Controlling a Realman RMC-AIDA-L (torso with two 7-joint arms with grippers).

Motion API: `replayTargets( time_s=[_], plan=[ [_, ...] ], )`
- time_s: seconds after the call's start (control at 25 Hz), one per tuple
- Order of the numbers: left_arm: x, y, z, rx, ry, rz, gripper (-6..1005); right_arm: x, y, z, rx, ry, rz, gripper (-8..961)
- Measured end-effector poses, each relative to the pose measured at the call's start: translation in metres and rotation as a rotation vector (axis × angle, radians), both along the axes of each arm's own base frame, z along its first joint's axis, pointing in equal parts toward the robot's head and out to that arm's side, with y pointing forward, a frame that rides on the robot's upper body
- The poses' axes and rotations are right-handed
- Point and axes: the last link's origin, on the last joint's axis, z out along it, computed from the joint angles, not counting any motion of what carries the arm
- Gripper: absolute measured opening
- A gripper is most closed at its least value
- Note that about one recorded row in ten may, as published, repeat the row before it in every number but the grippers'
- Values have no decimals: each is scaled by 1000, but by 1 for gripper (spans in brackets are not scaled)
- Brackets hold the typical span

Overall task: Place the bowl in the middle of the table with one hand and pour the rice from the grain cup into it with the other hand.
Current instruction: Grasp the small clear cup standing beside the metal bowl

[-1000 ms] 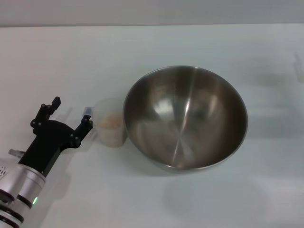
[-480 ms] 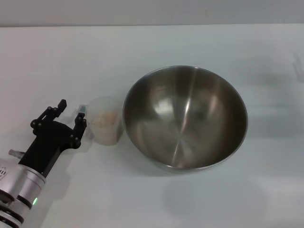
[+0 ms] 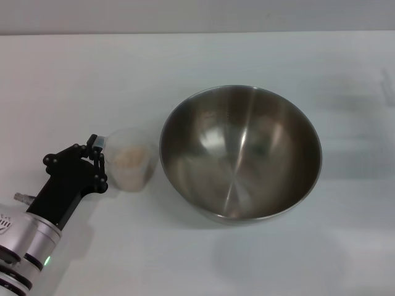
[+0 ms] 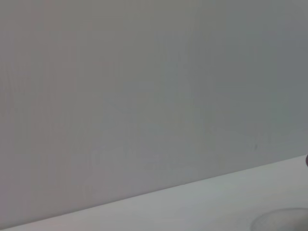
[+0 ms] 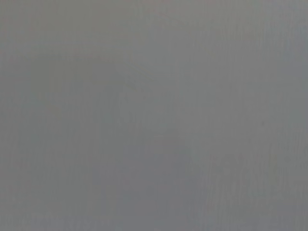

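The left gripper's (image 3: 94,148) jaws are drawn almost together at the cup's (image 3: 129,168) left side, pinching what looks like its small handle; the exact contact is hard to make out. The gripper sits at the lower left of the head view, its black linkage and silver arm running down to the bottom left corner. The right gripper appears in no view, and its wrist camera shows only plain grey.

The tabletop (image 3: 278,259) is flat, white and bare, filling nearly the whole head view; its far edge runs straight along the top of the frame against a grey wall (image 3: 197,15). The left wrist view shows that same grey wall above a slanting strip of tabletop, with a faint curved rim at the lower right corner.

The cup stands upright left of centre, holding a low heap of rice (image 3: 127,158). The bowl (image 3: 241,154) sits just right of it, near the middle of the frame, upright with nothing visible inside; the cup's right side comes close to the bowl's left rim, and whether they touch cannot be told.

Open tabletop lies wide above the bowl, to its right, and along the bottom of the frame.
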Motion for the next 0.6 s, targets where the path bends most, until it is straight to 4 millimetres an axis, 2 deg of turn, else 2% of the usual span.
replayTargets(
  time_s=[0.24,0.44,0.6],
  plan=[
    [3,2,0,6,-9,-7,35,0,0,0,0,0,0,494],
    [13,11,6,70,39,-64,30,0,0,0,0,0,0,494],
    [29,29,15,167,95,-131,30,0,0,0,1,0,3,494]
  ],
)
